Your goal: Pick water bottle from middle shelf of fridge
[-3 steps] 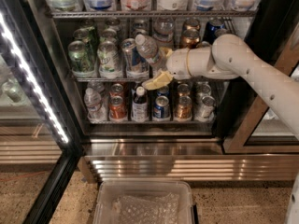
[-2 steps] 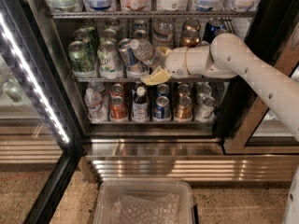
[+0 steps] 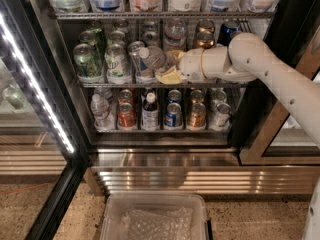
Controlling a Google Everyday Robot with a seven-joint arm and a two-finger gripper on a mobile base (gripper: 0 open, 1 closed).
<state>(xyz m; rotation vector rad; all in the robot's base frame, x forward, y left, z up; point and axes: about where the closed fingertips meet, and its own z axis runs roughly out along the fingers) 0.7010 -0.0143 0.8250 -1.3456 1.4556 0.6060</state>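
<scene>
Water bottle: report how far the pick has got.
Done: the fridge door stands open and the gripper has its fingers closed on the water bottle. In hand: the bottle is tilted, cap leftward, above the middle shelf. Left: drawing it clear of the fridge.

Gripper (image 3: 165, 66) at mid shelf (image 3: 115, 85) of fridge (image 3: 165, 158), fingers (image 3: 169, 77) clamped on tilted water bottle (image 3: 153, 58), cap (image 3: 143, 51) pointing left.
</scene>
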